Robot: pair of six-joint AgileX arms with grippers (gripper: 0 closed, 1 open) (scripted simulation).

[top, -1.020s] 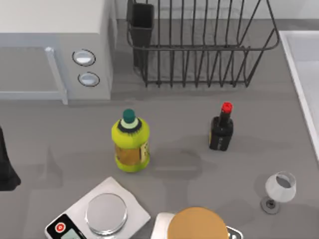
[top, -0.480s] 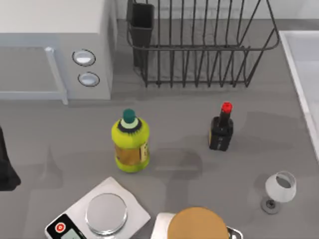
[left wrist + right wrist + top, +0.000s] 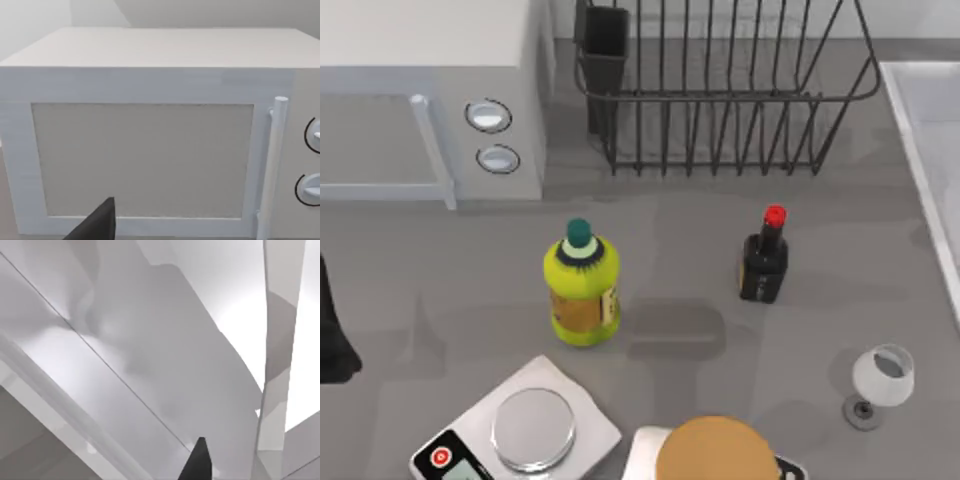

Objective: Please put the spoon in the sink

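The sink [image 3: 932,120] is the pale basin with a raised rim at the table's right edge. The spoon is out of view. A dark tip of my right gripper [image 3: 199,464] hangs close over the sink's pale inner wall [image 3: 150,350] in the right wrist view. My left arm [image 3: 330,335] is parked at the table's left edge. Its gripper [image 3: 97,226] faces the white microwave door [image 3: 145,160].
A black wire dish rack [image 3: 720,90] stands at the back beside the microwave [image 3: 420,90]. A yellow bottle [image 3: 582,285], a dark red-capped bottle [image 3: 764,258], a wine glass [image 3: 880,382], a kitchen scale [image 3: 525,430] and a round brown object [image 3: 715,450] stand on the grey table. A pale flat bar [image 3: 280,340] crosses the right wrist view.
A faint shadow on the table right of the dark bottle has slid right, toward the sink's rim. The objects and the left arm have not moved.
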